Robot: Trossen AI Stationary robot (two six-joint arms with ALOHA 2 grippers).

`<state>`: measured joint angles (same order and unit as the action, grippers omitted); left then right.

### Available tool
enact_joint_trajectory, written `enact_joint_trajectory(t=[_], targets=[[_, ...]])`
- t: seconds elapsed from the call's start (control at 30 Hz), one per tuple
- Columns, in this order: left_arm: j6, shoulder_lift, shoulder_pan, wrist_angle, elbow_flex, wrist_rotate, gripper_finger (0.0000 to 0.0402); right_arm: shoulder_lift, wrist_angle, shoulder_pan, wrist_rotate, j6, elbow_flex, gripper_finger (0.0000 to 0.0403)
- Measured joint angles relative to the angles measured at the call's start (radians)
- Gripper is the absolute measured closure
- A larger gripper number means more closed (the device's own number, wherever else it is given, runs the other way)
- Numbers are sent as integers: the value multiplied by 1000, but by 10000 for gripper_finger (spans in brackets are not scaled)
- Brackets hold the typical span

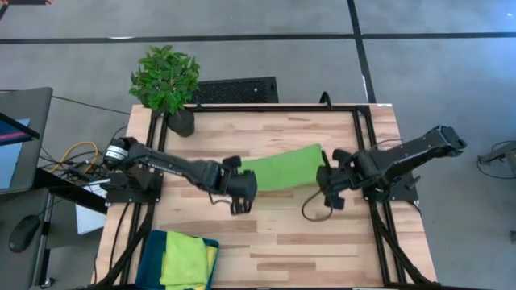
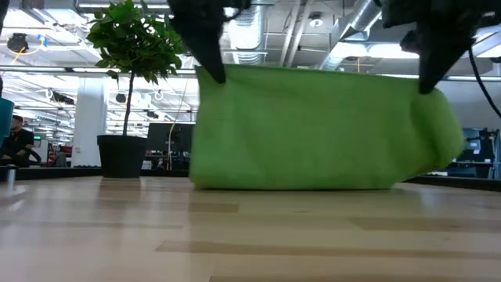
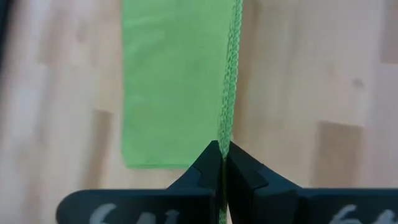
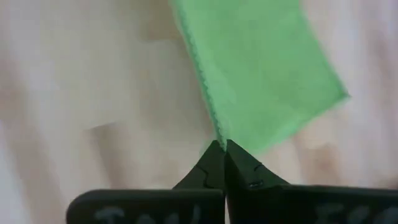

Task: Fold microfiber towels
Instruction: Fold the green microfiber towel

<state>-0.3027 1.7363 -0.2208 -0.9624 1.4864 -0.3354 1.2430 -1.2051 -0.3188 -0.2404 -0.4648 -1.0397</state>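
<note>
A lime green microfiber towel (image 1: 282, 167) is stretched between my two grippers over the middle of the wooden table (image 1: 274, 242). In the low view the towel (image 2: 321, 129) hangs like a curtain, and its lower edge (image 2: 290, 186) rests on the tabletop. My left gripper (image 1: 242, 193) is shut on the towel's left upper corner, and my right gripper (image 1: 329, 190) is shut on its right upper corner. More towels, yellow and lime over teal (image 1: 181, 258), lie piled at the table's near left corner. My left gripper (image 3: 222, 149) pinches the towel's stitched edge (image 3: 226, 127) between its two fingertips at the left upper corner (image 2: 213, 74), coming from above and slanting down. The towel hangs below, with its bottom on the table. My right gripper (image 4: 221, 148) pinches the stitched edge (image 4: 216, 130) at the right upper corner (image 2: 429, 84), coming from above and pointing steeply down. The top edge between the two holds runs nearly straight.
A potted plant (image 1: 167, 80) stands at the far left corner, with a black grille (image 1: 235, 90) behind the far edge. A loose dark cable loop (image 1: 313, 211) lies near my right gripper. Bare wood stretches along the near right.
</note>
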Motion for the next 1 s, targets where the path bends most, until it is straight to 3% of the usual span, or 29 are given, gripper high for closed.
enact_joint_trajectory(t=[0.17,0.47,0.73,1.0], targets=[[-117,0,-67,46,-56,52,401,0,145,-88,92,-11,58,393],[-241,0,-128,178,-151,107,401,22,236,-191,191,-142,112,393],[-323,0,-119,177,-151,25,401,22,225,-197,66,-235,154,393],[-336,59,-42,166,-151,9,401,23,217,-77,-12,-175,204,392]])
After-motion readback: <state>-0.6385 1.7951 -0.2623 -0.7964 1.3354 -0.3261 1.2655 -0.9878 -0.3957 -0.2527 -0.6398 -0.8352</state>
